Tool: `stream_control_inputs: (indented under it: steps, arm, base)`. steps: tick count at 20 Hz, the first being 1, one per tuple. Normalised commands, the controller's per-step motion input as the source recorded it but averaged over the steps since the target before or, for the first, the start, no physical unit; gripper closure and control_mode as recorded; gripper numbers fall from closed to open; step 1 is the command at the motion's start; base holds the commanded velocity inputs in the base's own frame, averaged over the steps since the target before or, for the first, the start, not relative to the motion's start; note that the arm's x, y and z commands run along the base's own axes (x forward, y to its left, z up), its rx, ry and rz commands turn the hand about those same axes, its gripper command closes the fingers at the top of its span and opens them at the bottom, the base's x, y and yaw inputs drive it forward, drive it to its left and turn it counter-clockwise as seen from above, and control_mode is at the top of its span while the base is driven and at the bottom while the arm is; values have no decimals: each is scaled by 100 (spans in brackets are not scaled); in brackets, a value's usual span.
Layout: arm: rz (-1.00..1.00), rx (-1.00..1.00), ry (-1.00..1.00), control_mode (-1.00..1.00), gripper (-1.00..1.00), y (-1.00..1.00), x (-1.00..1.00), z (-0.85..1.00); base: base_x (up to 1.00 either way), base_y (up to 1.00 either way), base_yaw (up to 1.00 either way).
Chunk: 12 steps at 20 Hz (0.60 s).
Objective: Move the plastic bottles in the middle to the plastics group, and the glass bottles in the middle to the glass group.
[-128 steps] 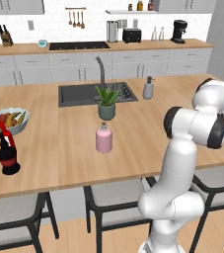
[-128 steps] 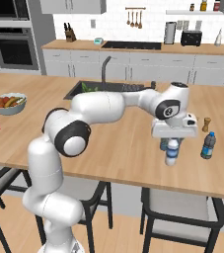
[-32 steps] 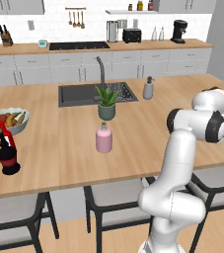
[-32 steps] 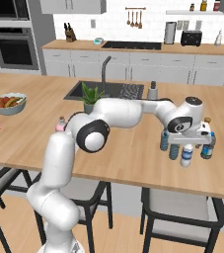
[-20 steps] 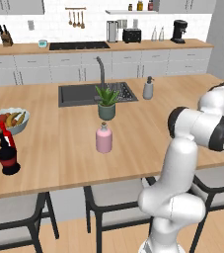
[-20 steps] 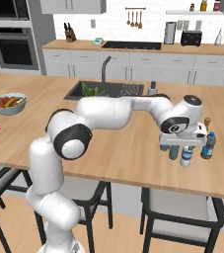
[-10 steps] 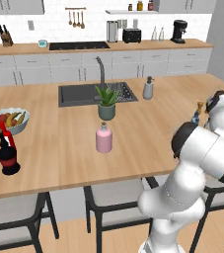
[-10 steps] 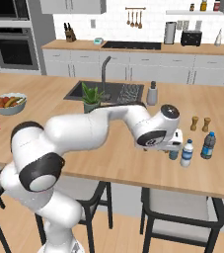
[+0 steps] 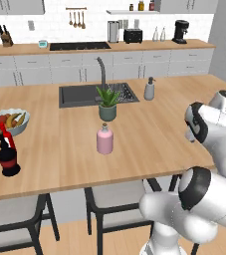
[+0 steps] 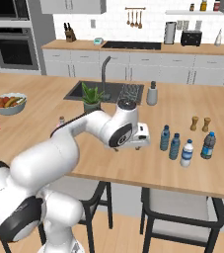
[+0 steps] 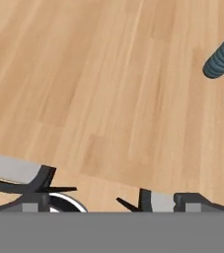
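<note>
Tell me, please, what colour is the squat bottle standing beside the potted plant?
Pale pink; the squat bottle shows best in the left base view.

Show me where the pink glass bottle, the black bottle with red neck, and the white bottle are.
pink glass bottle [image 9: 104,141]: left base view, body.
black bottle with red neck [image 9: 8,158]: left base view, belly.
white bottle [image 10: 187,153]: right base view, body.

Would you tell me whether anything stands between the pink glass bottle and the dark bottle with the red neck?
Nothing visible does. The pink bottle and the dark bottle have bare wood between them; the fruit bowl and potted plant stand farther back.
</note>
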Motion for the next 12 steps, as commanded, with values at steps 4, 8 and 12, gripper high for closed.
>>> stream_control_inputs:
  steps: [4,8,12]
  arm:
    - [2,0,0,-100,-100,51,0,0]
    - [4,0,0,-100,-100,62,10,0]
    - [1,0,0,-100,-100,69,37,3]
  base:
    - [0,0,0]
    - [0,0,0]
    - [0,0,0]
